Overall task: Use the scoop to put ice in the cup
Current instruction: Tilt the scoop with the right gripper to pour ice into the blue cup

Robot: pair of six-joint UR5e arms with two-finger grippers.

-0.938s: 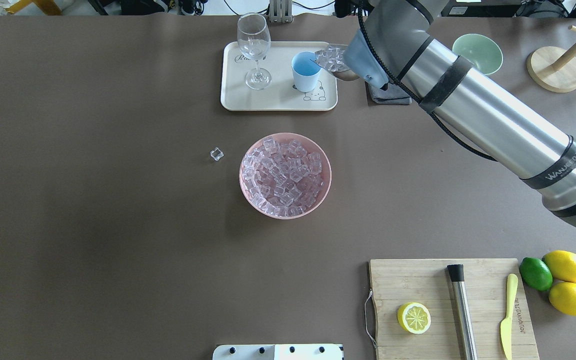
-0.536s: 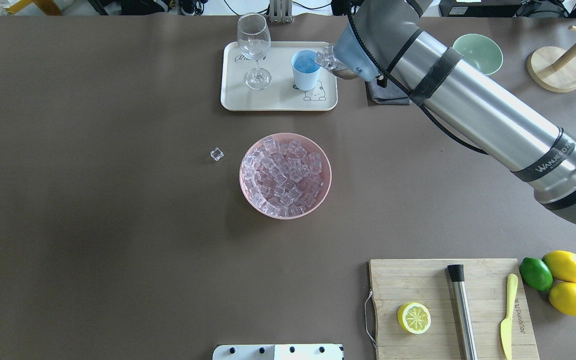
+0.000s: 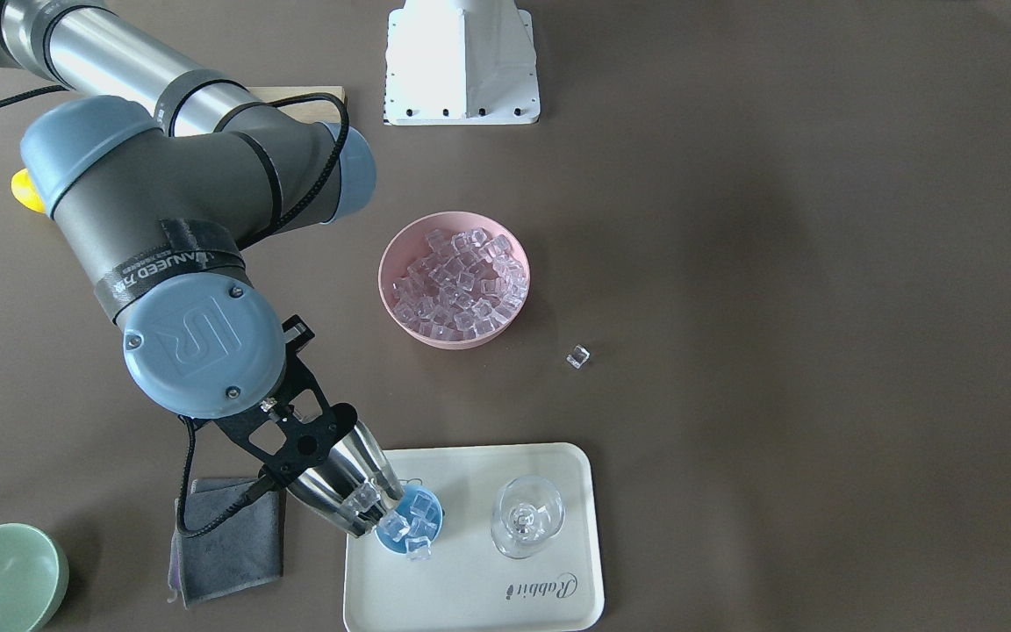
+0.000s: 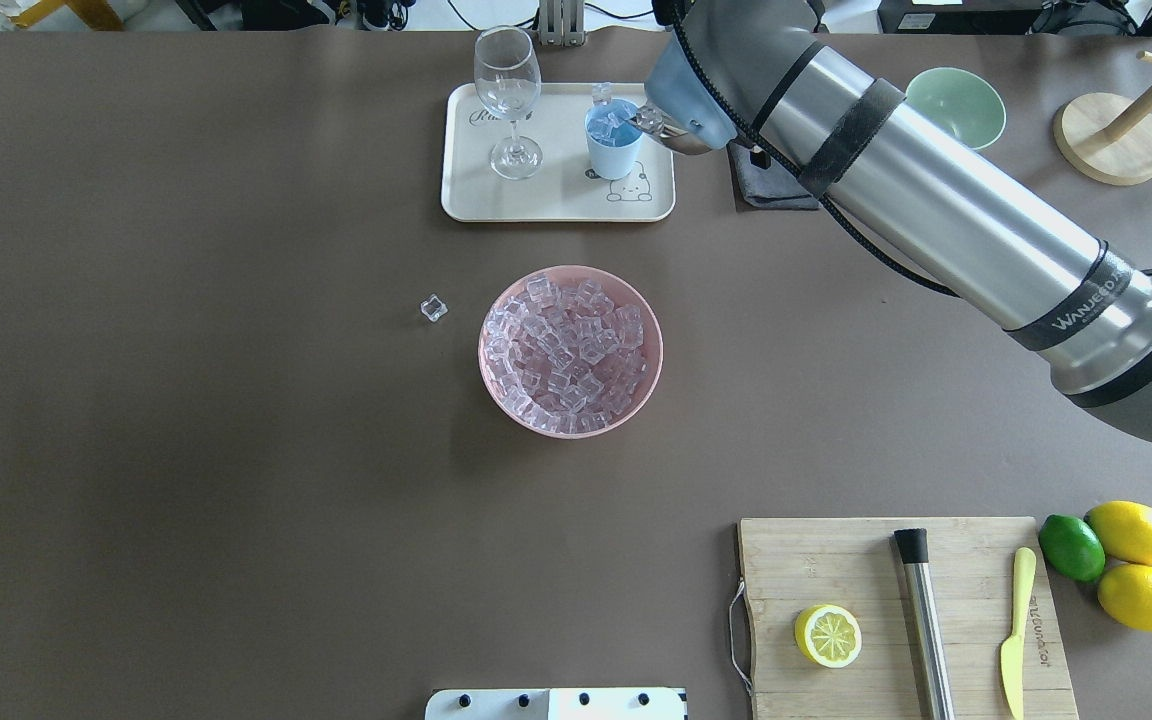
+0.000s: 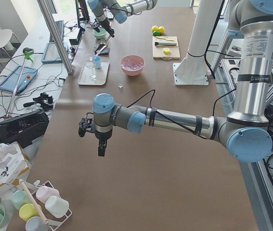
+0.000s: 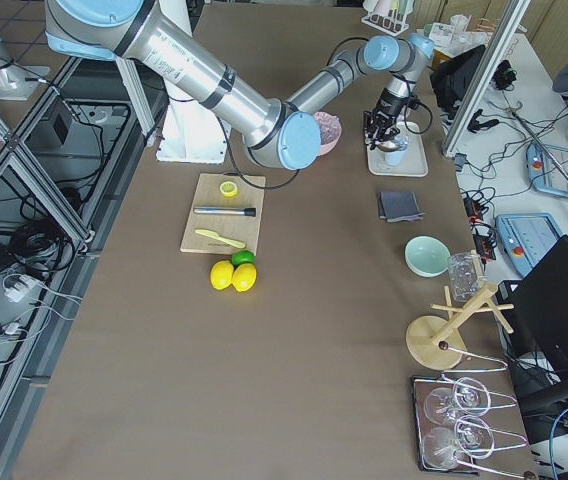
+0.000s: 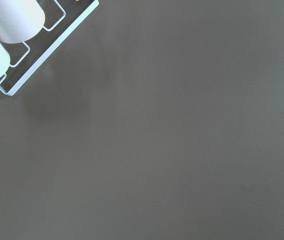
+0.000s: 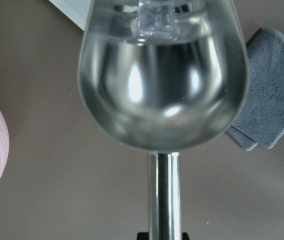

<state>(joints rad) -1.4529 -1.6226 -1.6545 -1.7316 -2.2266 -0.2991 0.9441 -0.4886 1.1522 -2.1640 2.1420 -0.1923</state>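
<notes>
My right gripper (image 3: pixel 299 448) is shut on the rod handle of the steel scoop (image 3: pixel 343 491), which is tilted mouth-down against the light-blue cup (image 4: pixel 613 160) on the tray. Ice cubes (image 3: pixel 416 513) lie in the cup, and a few still sit at the scoop's mouth (image 8: pixel 154 17). One cube (image 3: pixel 419 549) shows at the cup's edge; whether it is inside I cannot tell. More ice (image 4: pixel 569 350) fills the pink bowl (image 4: pixel 651 385), and a single cube (image 4: pixel 433 308) lies loose on the table. My left gripper (image 5: pixel 100 144) hangs far off over bare table; it is open.
The cream tray (image 4: pixel 556 205) also holds a clear stemmed glass (image 4: pixel 508 100). A grey cloth (image 4: pixel 776 190) and a pale green bowl (image 4: pixel 954 105) lie right of it. At the near right a cutting board (image 4: pixel 836 570) carries a lemon half, steel cylinder and knife.
The right arm has shifted left and tipped the scoop further over the cup. Most of the ice has slid out of the scoop into the cup.
</notes>
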